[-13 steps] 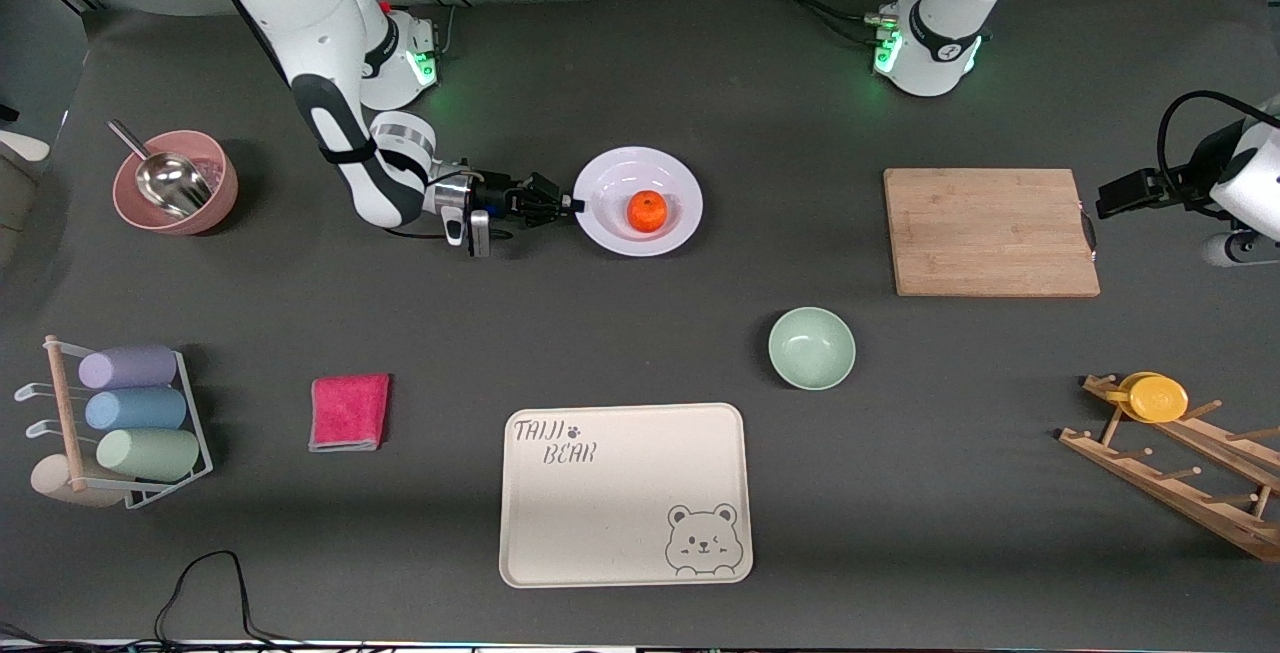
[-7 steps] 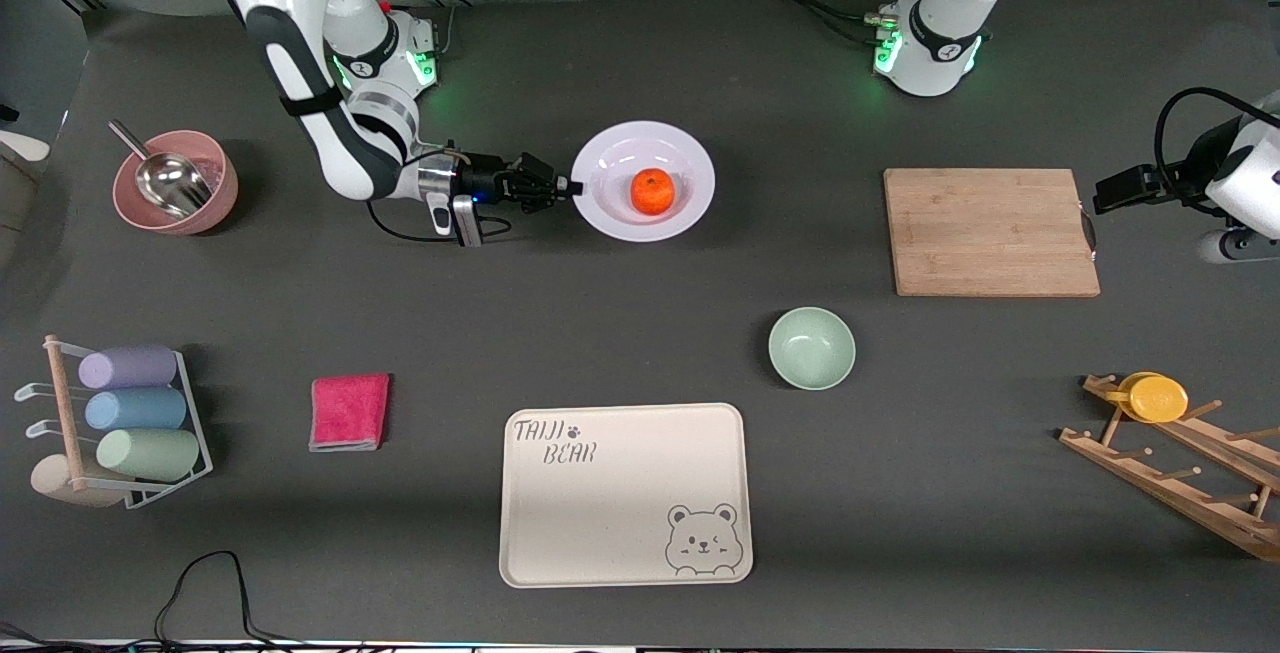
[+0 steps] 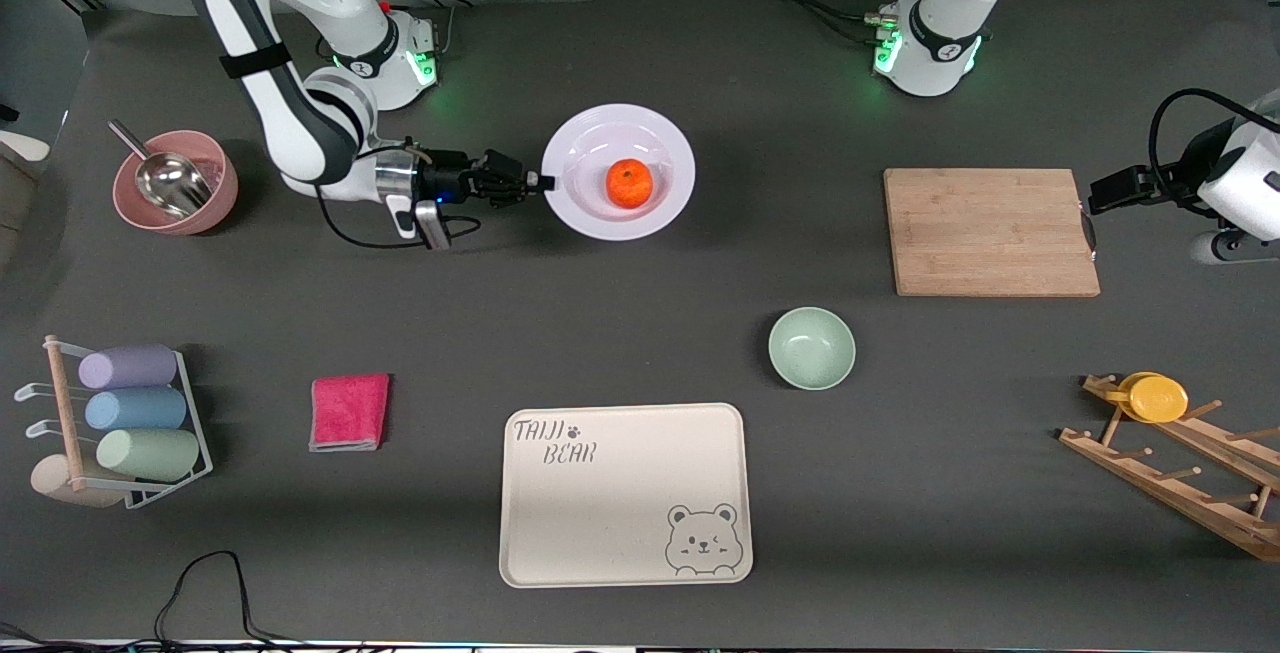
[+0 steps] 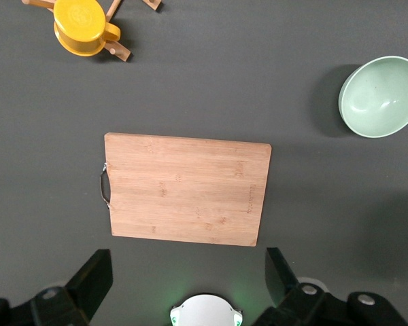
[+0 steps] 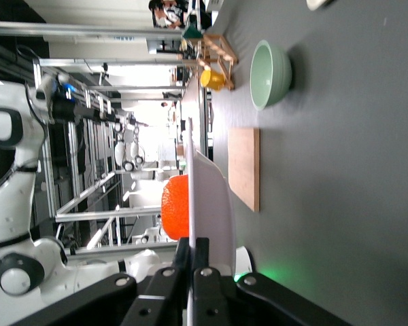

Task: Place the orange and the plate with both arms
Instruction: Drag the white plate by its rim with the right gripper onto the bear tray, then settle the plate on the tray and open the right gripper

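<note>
I have lifted the plate [image 3: 619, 171] off the table and drawn it toward my right arm's end, my right gripper [image 3: 535, 180] pinching its rim, the orange [image 3: 629, 182] riding inside. I should keep it level; the tabletop beneath is open. My left gripper [image 4: 183, 282] waits spread wide above the cutting board [image 3: 990, 231].

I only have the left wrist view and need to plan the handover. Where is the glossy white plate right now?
Observer: The glossy white plate is pinched at its rim by the right gripper, which is shut on it.
Operator: And the fruit?
Observer: The small round orange sits in the middle of the plate.
Operator: Is it near my wooden cutting board?
Observer: No. It is toward the right arm's end from the wooden cutting board, where your left gripper waits open.
</note>
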